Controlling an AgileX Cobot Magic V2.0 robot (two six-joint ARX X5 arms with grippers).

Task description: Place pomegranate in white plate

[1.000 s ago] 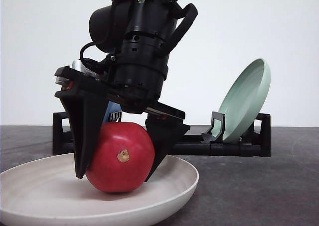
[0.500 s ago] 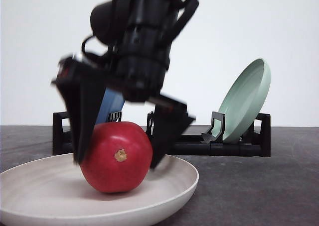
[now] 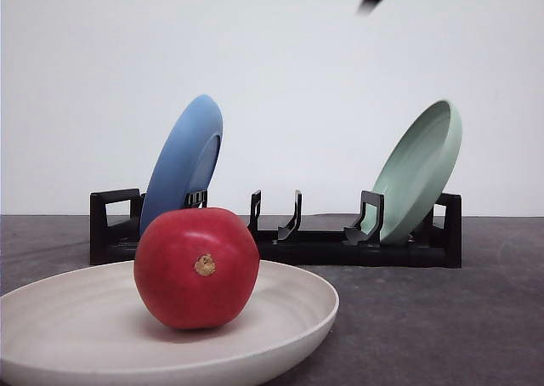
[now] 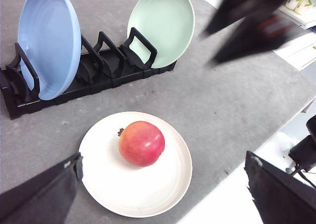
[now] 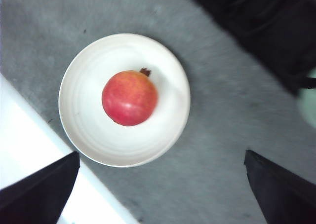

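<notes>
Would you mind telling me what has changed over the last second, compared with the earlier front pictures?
The gripper that straddled the pomegranate has let go and lifted clear; both wrist views now look down on the fruit from above, fingers spread wide. The pomegranate rests free in the white plate, having settled slightly leftward. The blue plate, pale green plate and black rack stayed put.
</notes>
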